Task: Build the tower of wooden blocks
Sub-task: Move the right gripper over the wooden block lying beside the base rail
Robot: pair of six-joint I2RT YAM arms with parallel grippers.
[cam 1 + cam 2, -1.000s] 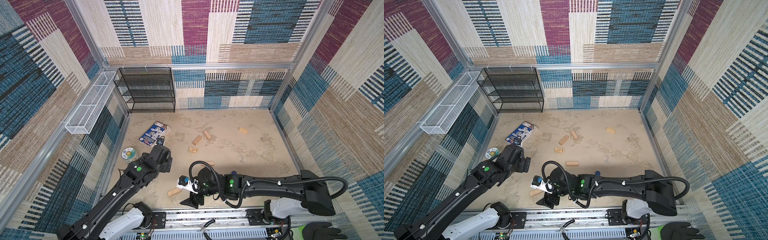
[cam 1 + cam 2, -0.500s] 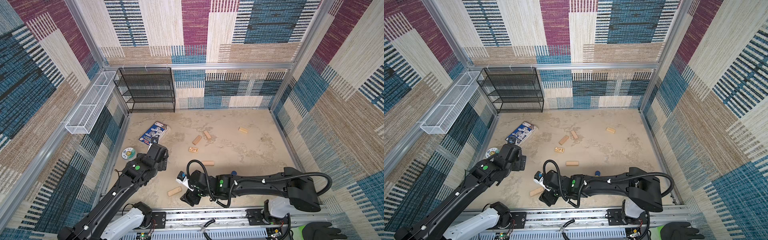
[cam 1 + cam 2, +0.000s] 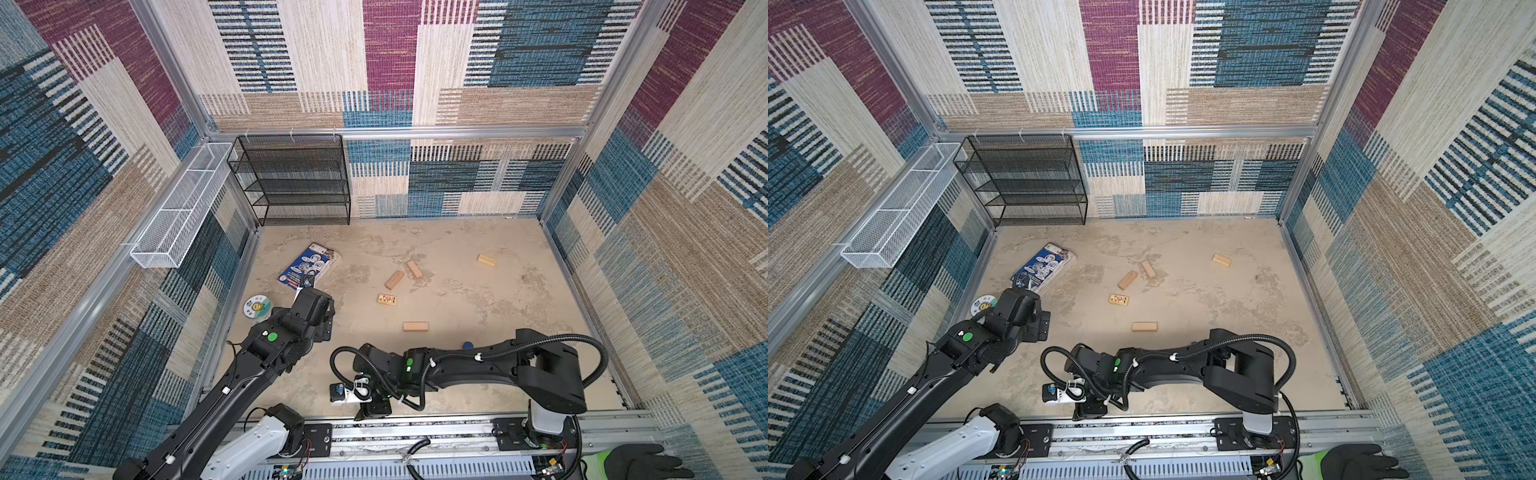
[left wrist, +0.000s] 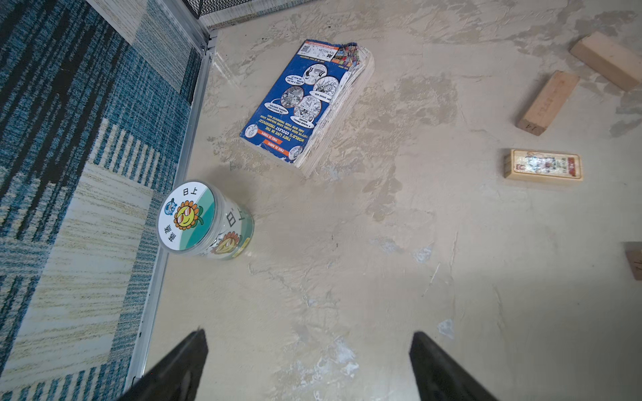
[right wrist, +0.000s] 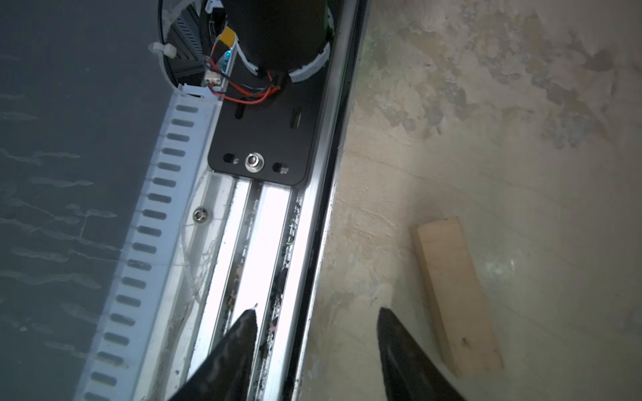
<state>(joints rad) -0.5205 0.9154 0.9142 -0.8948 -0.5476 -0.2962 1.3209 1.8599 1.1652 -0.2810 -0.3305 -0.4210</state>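
Several pale wood blocks lie apart on the tan floor in both top views: two near each other, one far right, a printed one and one nearer. A blue disc peeks out behind the right arm. No tower shows in any view. My left gripper hangs open over bare floor, with the printed block well off to one side. My right gripper is open and empty at the floor's front edge. A plain block lies just outside one finger.
A blue printed packet and a round labelled jar lie by the left wall. A black mesh rack stands at the back left, a white wire basket hangs on the wall. The metal front rail runs under the right gripper.
The right arm has swung left toward the front rail, its wrist now covers the nearest block in the top views, and its jaws have narrowed. The left arm has shifted slightly.
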